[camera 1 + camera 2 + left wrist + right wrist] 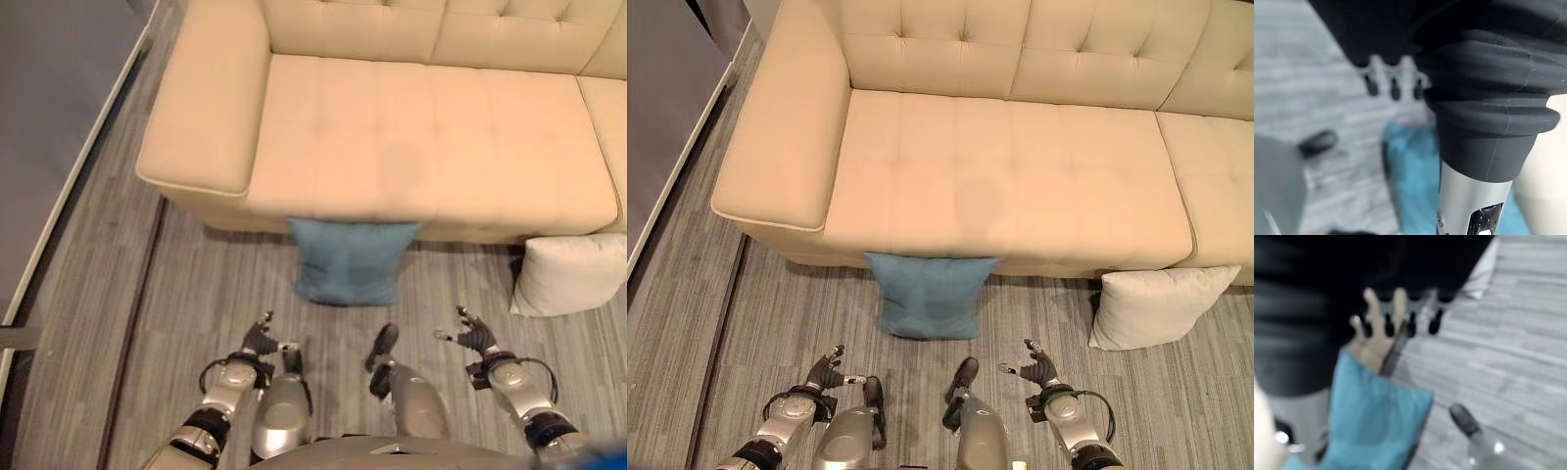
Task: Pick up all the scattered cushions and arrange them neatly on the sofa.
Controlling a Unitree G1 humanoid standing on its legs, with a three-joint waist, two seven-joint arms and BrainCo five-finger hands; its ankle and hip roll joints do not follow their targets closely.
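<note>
A blue cushion [351, 259] stands on the floor, leaning against the front of the cream sofa [421, 137]. To its right, a white cushion [568, 274] also rests on the floor against the sofa front. My left hand [257, 340] hovers well above the floor, short of the blue cushion and to its left, open and empty. Level with it, my right hand [477, 338] is open too, between the two cushions and holding nothing. The blue cushion [1415, 171] shows past the left hand's fingers [1393, 83]. Past the right hand's fingers [1410, 323] lie the blue cushion [1376, 426] and the white cushion [1484, 274].
The sofa's wide armrest [206, 108] is at the left end. A grey wall with a pale baseboard [59, 196] runs along the left side. Grey plank floor [196, 294] stretches between me and the sofa.
</note>
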